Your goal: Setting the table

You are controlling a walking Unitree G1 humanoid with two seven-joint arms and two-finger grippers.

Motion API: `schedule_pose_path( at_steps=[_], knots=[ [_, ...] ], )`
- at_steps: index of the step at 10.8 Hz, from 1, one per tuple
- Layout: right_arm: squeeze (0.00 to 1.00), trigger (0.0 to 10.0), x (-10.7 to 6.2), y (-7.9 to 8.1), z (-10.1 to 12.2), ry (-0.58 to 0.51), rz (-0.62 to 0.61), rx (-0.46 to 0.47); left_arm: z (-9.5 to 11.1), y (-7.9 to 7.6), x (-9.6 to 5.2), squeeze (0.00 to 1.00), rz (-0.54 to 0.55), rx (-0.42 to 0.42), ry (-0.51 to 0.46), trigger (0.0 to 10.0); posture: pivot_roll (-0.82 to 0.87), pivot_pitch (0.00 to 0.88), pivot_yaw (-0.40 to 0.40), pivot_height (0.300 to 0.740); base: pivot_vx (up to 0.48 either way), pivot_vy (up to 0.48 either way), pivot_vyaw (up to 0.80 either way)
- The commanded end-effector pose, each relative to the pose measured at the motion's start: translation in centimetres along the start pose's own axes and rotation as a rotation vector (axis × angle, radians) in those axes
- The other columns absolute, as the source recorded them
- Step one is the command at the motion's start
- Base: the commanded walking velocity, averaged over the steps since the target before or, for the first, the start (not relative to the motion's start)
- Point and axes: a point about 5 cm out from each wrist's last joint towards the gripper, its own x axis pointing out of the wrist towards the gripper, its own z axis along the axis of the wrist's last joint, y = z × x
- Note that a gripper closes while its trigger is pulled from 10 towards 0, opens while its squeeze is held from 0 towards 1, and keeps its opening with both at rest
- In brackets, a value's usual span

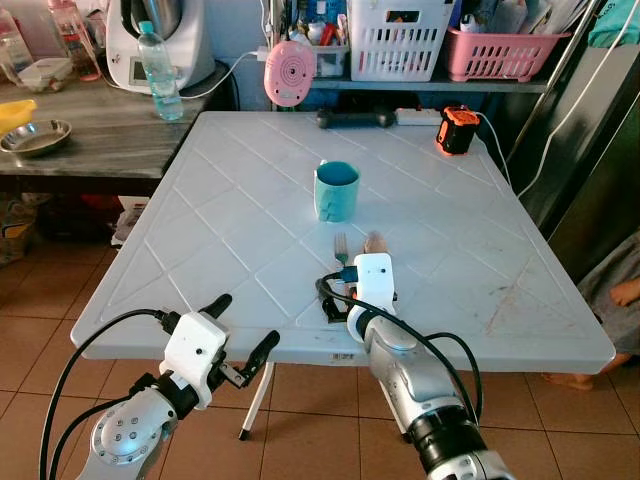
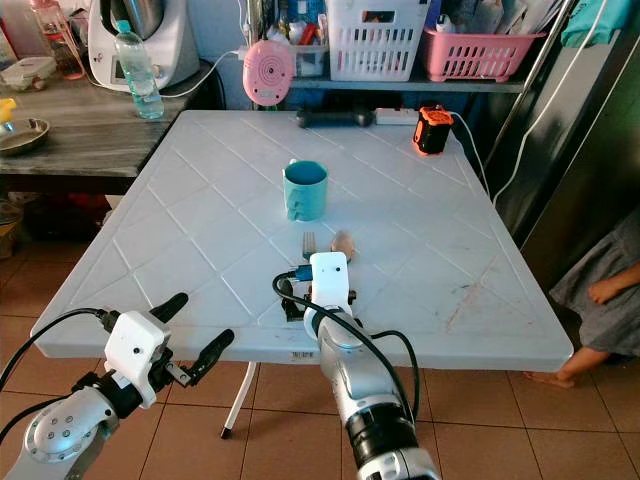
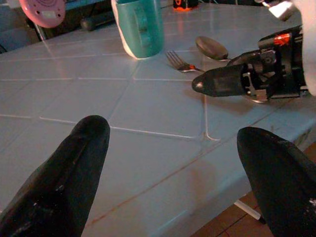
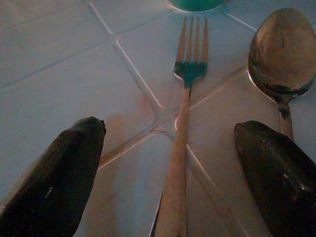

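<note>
— White plastic, scored with diagonal lines: is that the worktop [image 1: 470, 250]?

— Yes, and it carries the most. Past its far edge stands a shelf with a white basket [image 1: 398, 38] and a pink basket [image 1: 505, 52].

— What sits on the worktop itself?

— A teal mug [image 1: 336, 190] stands upright near the middle. An orange and black device [image 1: 457, 130] lies by the far right corner, and a dark bar-shaped object [image 1: 355, 118] lies along the far edge.

— And the cutlery?

— A fork [image 4: 181, 128] and a spoon [image 4: 282, 54] lie side by side between the mug and the near edge, tines and bowl pointing toward the mug, the spoon on the right.

— Where is the right hand [image 4: 170, 163]?

— Low over the worktop near the near edge, its fingers spread wide, one on either side of the fork's handle, not closed on it. The spoon's handle runs just beside the right finger.

— The left hand [image 1: 240, 335]?

— At the near edge, left of the right arm, fingers spread wide with nothing between them.
</note>
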Motion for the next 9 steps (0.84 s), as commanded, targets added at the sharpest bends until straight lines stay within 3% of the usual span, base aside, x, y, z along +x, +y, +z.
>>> schedule_pose_path(
  at_steps=[1,2,3,6,7,8,9],
  knots=[
    [0.0,10.0,0.6,1.3,0.5,0.009,0.005,0.047,0.2,-0.2,0.0,0.0,-0.011,-0.002,-0.002,10.0,0.14,0.04,0.004,0.74,0.0,0.0,0.0],
    [0.0,2.2,0.9,1.6,0.9,0.007,-0.026,0.07,0.1,-0.3,0.0,0.0,-0.015,-0.006,-0.001,10.0,0.14,0.042,0.004,0.74,0.0,0.0,0.0],
    [0.0,0.1,1.1,1.6,1.0,0.004,-0.05,0.061,0.1,-0.3,0.0,0.0,-0.017,-0.007,0.0,10.0,0.14,0.042,0.005,0.74,0.0,0.0,0.0],
    [0.0,0.0,1.3,1.9,0.9,0.03,-0.058,0.104,0.1,-0.4,0.0,0.0,-0.021,-0.008,0.0,10.0,0.15,0.04,0.0,0.74,0.0,0.0,0.0],
    [0.0,6.5,1.3,2.0,0.9,0.026,-0.06,0.115,0.1,-0.5,0.0,0.0,-0.022,-0.008,0.0,10.0,0.15,0.035,0.0,0.74,0.0,0.0,0.0],
    [0.0,10.0,1.4,2.3,1.0,0.03,-0.055,0.123,0.1,-0.5,0.0,0.0,-0.029,-0.008,0.001,10.0,0.15,0.033,0.002,0.74,0.0,0.0,0.0],
    [0.0,10.0,1.6,2.6,1.2,0.035,-0.045,0.116,0.1,-0.5,0.1,0.0,-0.031,-0.009,0.0,10.0,0.15,0.033,0.002,0.74,0.0,0.0,0.0]
  ],
)
